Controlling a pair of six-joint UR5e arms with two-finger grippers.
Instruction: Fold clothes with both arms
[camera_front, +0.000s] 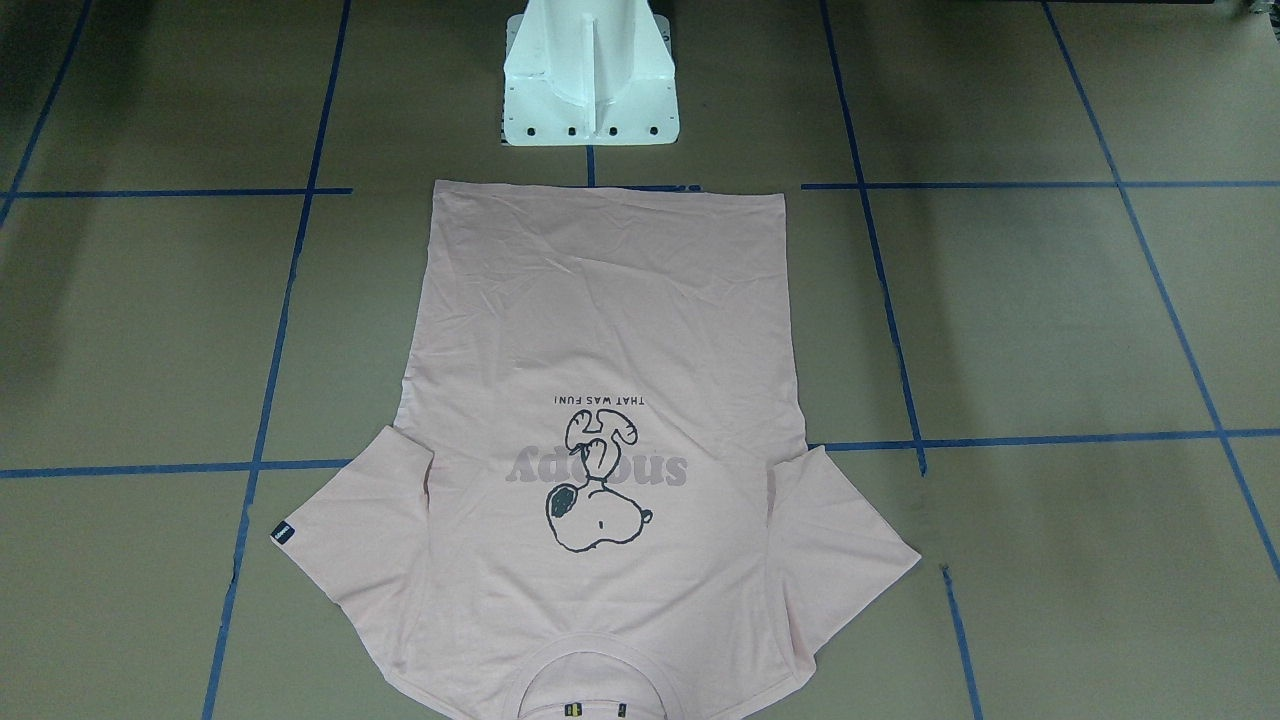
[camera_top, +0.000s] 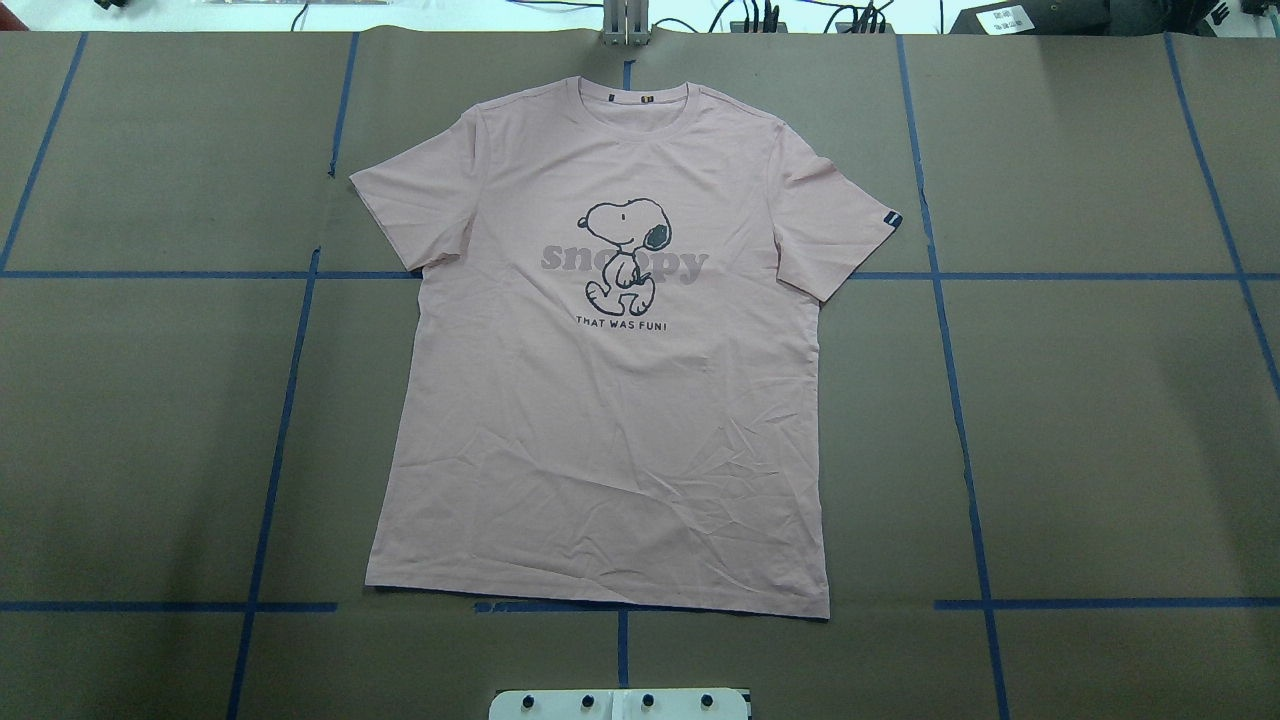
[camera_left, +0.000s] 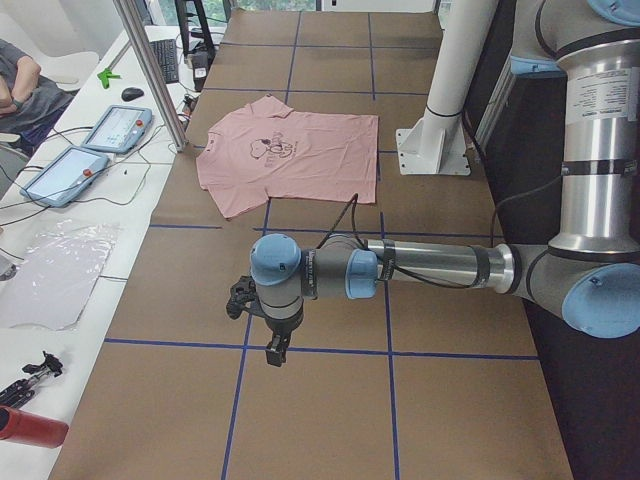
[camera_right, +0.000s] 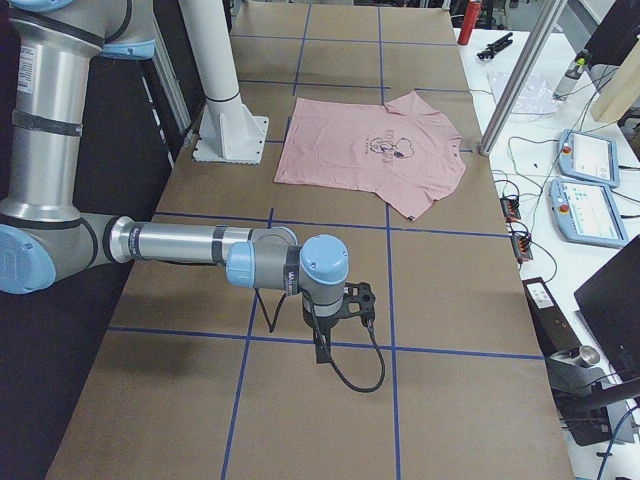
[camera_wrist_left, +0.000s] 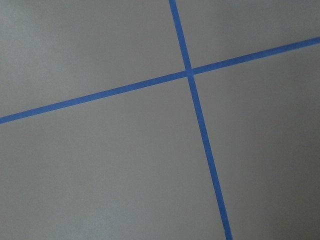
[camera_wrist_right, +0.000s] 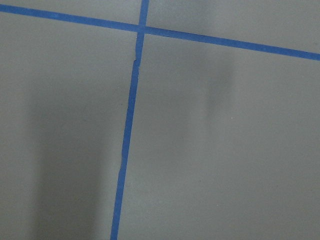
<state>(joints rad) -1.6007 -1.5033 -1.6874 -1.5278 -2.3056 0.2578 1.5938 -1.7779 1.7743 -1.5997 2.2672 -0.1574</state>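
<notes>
The pink T-shirt (camera_top: 600, 430) lies flat, print up, mid-table (camera_top: 1100, 420), its hem toward the white pedestal (camera_front: 590, 90). The left gripper (camera_left: 272, 350) and the right gripper (camera_right: 321, 351) hang over blue tape lines (camera_wrist_left: 200, 125) at opposite table ends, well apart from it. I cannot tell whether their fingers are open or closed.

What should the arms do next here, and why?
Probably swing both grippers in over the T-shirt, each toward the shirt's edge on its own side. It lies flat and unfolded, print up, while the left gripper and right gripper hang over bare table well off it. Both wrist views show only tape lines.
</notes>
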